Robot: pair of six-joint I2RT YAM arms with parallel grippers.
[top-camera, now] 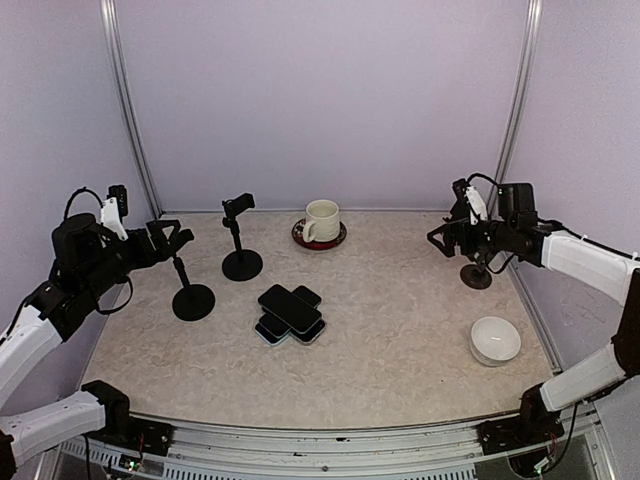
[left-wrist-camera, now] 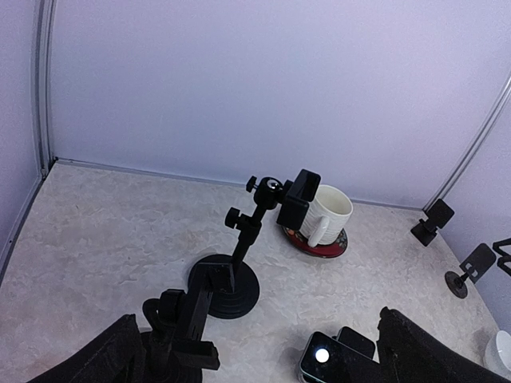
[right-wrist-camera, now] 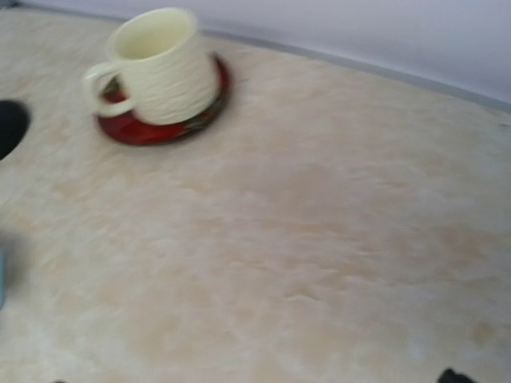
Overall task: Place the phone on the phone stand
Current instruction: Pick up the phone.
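Phones (top-camera: 291, 313) (stacked crosswise) lie on table (top-camera: 400, 330) — beside stand (top-camera: 193, 302).

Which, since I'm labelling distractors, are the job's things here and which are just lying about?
Job: pile of black flat phones; near-left black round-based stand; black stand behind it; far-right black stand.
Lying about: cream ribbed mug; dark red saucer under it; white round bowl.

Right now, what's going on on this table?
Two robot arms are set to put a phone on a stand. The left gripper is open, poised over the left stand. The right gripper hangs by the right stand. The phones lie stacked mid-table, untouched, and no stand holds one yet.
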